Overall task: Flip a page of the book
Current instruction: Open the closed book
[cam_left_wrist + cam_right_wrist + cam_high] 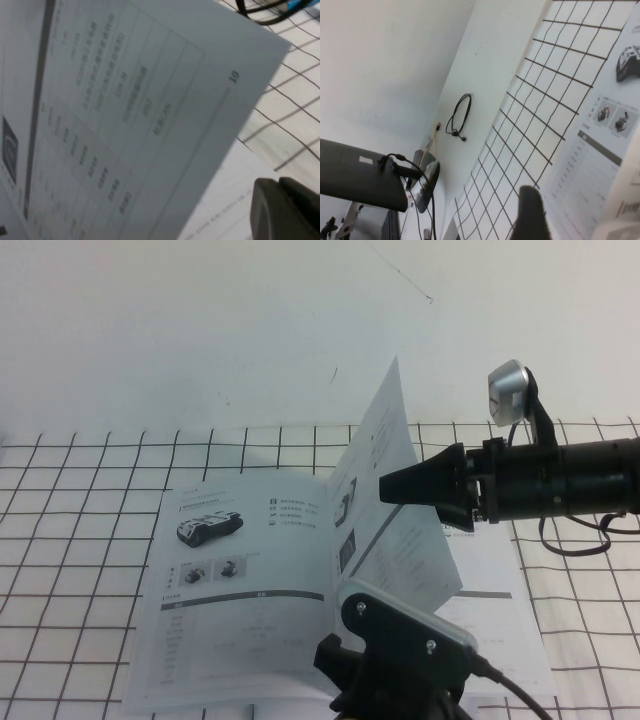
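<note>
The book (240,580) lies open on the gridded table. Its left side shows a machine photo and a grey-headed table. One page (400,430) stands nearly upright above the spine. My right gripper (385,487) reaches in from the right, its tip against this page at mid height. In the right wrist view one dark finger (530,215) stands apart from the white page (625,200), which covers the other finger. My left gripper (278,182) is shut and empty, well above the book's right side beneath the raised page (150,100). In the high view its wrist mount (400,635) hides it.
The white cloth with a black grid (80,500) covers the table up to a plain white wall. A black cable (575,548) hangs under my right arm. A looped cable (460,115) lies on the white surface beyond the grid.
</note>
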Tool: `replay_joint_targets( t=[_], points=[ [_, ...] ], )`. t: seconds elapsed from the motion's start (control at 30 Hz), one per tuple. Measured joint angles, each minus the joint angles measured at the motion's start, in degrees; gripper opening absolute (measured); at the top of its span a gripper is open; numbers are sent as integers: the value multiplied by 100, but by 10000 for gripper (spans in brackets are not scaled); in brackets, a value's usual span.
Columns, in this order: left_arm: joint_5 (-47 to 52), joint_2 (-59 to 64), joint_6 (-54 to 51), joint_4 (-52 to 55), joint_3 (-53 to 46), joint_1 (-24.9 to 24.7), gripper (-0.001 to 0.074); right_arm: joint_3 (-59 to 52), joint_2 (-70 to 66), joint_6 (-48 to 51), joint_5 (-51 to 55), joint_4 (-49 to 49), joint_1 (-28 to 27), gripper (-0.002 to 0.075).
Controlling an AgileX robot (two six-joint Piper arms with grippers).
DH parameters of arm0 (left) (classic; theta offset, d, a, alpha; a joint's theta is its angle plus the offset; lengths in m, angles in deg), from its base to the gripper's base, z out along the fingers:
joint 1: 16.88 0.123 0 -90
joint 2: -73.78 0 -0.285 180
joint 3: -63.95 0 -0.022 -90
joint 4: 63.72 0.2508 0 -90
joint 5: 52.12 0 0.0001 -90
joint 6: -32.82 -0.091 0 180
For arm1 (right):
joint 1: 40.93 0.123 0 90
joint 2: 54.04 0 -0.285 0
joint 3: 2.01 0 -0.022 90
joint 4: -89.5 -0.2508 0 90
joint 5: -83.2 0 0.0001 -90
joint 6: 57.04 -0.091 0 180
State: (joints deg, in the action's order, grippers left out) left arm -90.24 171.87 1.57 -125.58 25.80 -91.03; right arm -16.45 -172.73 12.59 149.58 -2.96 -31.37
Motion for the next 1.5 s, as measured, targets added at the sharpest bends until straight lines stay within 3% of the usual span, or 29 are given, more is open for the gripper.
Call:
replay_joint_targets(
  t=[0.27, 0.57, 1.03, 1.2, 1.37, 1.5],
  points=[
    [-1018, 556, -425, -418, 353, -25, -2, -10, 0, 0, 0, -75, 0, 470],
    [-2317, 571, -881, -2028, 380, -48, -2, -10, 59, 0, 0, -273, 0, 470],
    [-2431, 571, -999, -3216, 380, -56, -2, -21, 946, 43, 35, -133, 0, 461],
    [-2196, 571, -1117, -3699, 380, -32, -2, -21, 955, 69, -335, 1216, 7, 331],
    [-989, 571, -1154, -3905, 380, 263, -2, -33, 853, -102, -1321, 2606, 7, 69],
    [-583, 571, -1095, -3932, 380, 511, -2, -33, 555, -405, -1774, 3169, 7, 16]
  ],
)
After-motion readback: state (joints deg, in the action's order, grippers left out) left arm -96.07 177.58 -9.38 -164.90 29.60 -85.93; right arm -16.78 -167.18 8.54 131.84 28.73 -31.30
